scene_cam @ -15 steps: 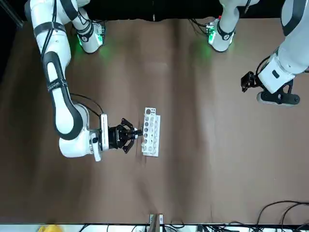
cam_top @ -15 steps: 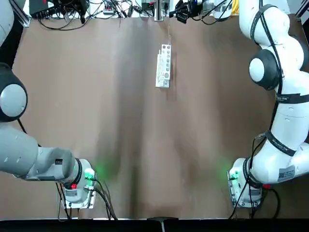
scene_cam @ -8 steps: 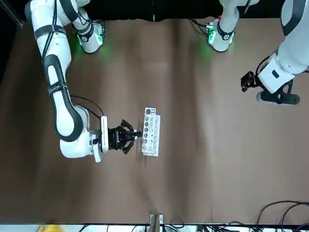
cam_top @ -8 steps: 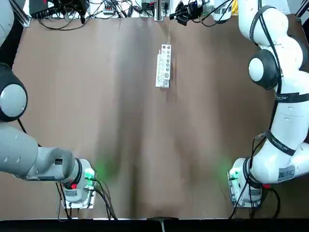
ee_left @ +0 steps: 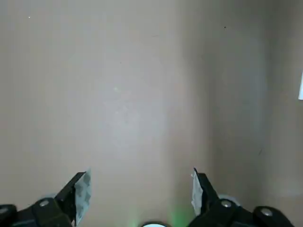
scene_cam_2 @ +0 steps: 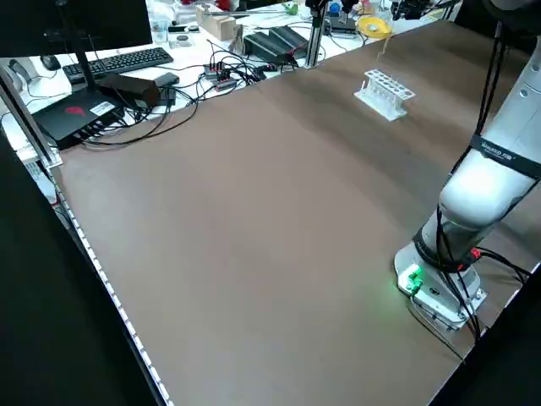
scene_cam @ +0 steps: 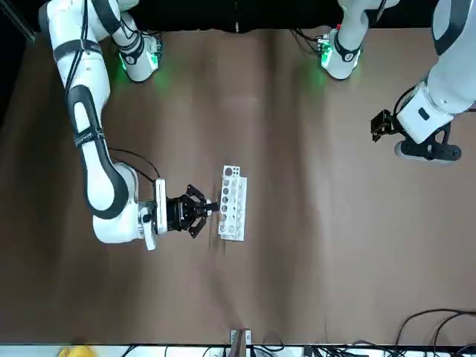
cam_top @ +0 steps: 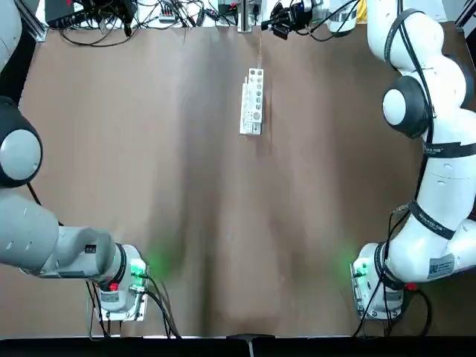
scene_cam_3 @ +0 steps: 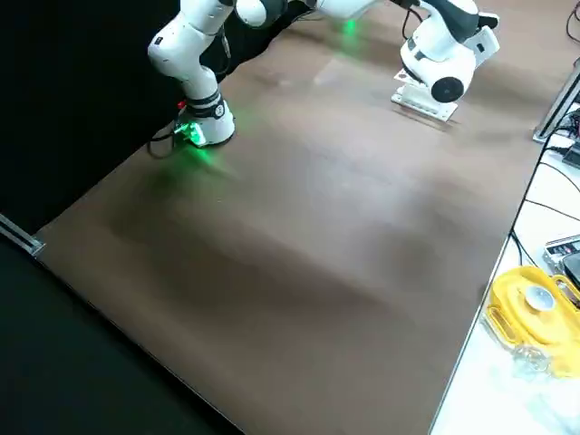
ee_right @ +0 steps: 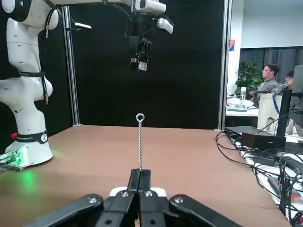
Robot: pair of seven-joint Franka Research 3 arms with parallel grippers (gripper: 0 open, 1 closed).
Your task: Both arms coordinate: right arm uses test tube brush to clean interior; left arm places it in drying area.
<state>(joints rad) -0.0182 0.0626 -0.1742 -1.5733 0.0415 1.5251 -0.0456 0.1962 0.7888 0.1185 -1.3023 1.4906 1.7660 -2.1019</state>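
My right gripper point(scene_cam: 210, 206) lies level just beside the white drying area rack point(scene_cam: 232, 203), on the robot's right of it. It is shut point(ee_right: 139, 176) on the test tube brush point(ee_right: 139, 142), which stands upright; its thin twisted stem ends in a small loop above the fingers. The brush's lower part is hidden behind them. From overhead the brush point(cam_top: 260, 53) shows as a thin line at the far end of the rack point(cam_top: 253, 102). My left gripper point(scene_cam: 381, 125) hangs far off at the robot's left, open point(ee_left: 139, 189) over bare table with nothing between its fingers.
Cables, a keyboard and boxes point(scene_cam_2: 127, 72) crowd the desk past the table's far edge. A yellow object point(scene_cam_3: 535, 304) lies beyond that edge too. People sit at desks point(ee_right: 270, 75) in the background. The arms' bases point(cam_top: 123, 286) point(cam_top: 379, 286) stand at the near edge.
The right gripper with the brush has shifted very slightly beside the rack. The left arm has not moved.
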